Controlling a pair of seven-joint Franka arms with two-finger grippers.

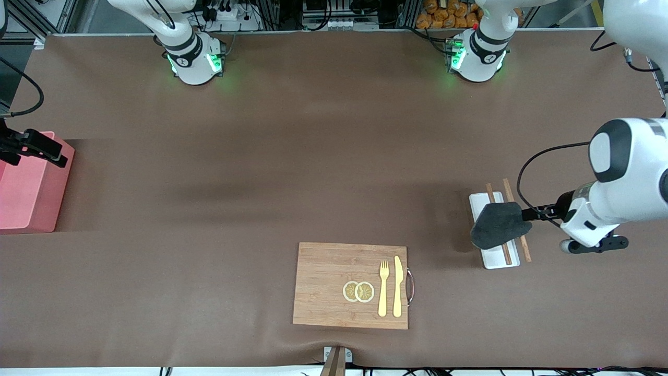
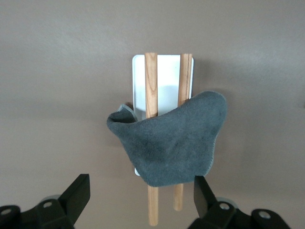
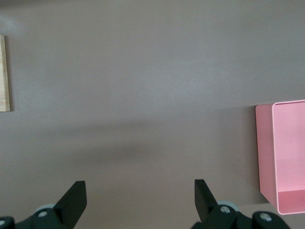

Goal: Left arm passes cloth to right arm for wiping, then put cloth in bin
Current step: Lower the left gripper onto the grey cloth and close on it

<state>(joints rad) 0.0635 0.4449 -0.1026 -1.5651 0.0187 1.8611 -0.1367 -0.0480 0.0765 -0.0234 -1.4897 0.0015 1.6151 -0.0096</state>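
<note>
While reaching in from its own end of the brown worktop [image 1: 261, 183], kept the left gripper [image 2: 141, 198] well above the table and pointing down, fingers spread wide on either side of the cloth [image 1: 498, 224] hem, nothing clamped yet. Judged best to close slowly on that near hem alone, then lift straight up, lest both sticks roll off. Left the right gripper [image 3: 139, 200] waiting over the rim of the bin [image 1: 26, 198] at the right arm's end, fingers likewise apart and empty.

Noted a matte, faintly rippled worktop covering. Took the bin for smooth pink plastic, tall and straight-walled. Found the white tray [image 1: 498, 258] flat, glossy and round-cornered. Saw the cloth as charcoal, fuzzy and limp, draped over tray and sticks, one corner curled. Made out two thin round wooden sticks [image 2: 152, 205] lying lengthwise along the tray.
</note>
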